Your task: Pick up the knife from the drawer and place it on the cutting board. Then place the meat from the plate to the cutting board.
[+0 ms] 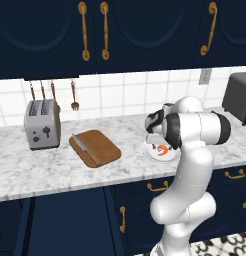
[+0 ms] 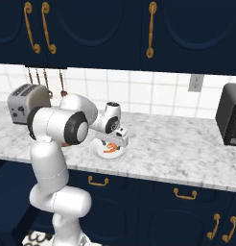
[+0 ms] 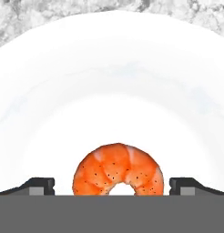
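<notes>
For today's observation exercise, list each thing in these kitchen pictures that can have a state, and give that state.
Gripper: open, fingers either side of the meat, just above the plate.
Meat: on the plate, not gripped.
Plate: on the counter, holding the meat.
Knife: lying on the board.
Board: flat on the counter beside the toaster.
Toaster: upright, slots empty.

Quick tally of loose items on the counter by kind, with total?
Toaster: 1
Cutting board: 1
Knife: 1
Plate: 1
Meat: 1
Black appliance: 1
Total: 6
</notes>
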Motion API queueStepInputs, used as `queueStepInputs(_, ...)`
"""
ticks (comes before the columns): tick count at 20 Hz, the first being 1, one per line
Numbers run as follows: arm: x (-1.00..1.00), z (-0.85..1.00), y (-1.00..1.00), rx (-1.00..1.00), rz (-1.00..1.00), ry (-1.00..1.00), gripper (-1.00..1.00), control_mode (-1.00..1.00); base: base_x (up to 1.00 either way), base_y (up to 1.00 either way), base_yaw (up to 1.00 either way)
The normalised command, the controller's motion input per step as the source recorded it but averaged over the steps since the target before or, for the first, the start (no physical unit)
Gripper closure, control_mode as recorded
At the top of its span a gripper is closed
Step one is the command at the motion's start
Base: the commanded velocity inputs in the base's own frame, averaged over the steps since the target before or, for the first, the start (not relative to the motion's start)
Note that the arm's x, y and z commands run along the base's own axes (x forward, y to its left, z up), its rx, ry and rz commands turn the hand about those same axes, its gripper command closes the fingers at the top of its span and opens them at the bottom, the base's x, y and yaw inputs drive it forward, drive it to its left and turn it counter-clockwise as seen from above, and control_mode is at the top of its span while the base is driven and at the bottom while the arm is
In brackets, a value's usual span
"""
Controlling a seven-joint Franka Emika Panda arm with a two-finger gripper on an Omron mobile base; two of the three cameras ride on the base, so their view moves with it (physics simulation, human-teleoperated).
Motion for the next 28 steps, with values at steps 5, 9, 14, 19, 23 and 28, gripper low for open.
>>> queueStepInputs(5, 0.02, -0.31, 0.0, -0.01, -0.08, 0.0, -1.0, -1.0, 0.0, 0.0, 0.0)
queueStepInputs(9, 0.0, -0.38, 0.0, 0.0, -0.08, 0.0, -1.0, -1.0, 0.0, 0.0, 0.0)
queueStepInputs(14, -0.01, -0.47, 0.0, 0.0, -0.06, 0.0, -1.0, -1.0, 0.0, 0.0, 0.0)
queueStepInputs(19, -0.04, -0.18, 0.0, 0.0, -0.01, 0.0, 1.0, -1.0, 0.0, 0.0, 0.0)
queueStepInputs(23, -0.12, -0.11, 0.0, 0.0, 0.0, 0.06, 1.0, -1.0, 0.0, 0.0, 0.0)
queueStepInputs(28, -0.25, -0.04, 0.01, 0.0, 0.0, 0.02, 1.0, -1.0, 0.0, 0.0, 0.0)
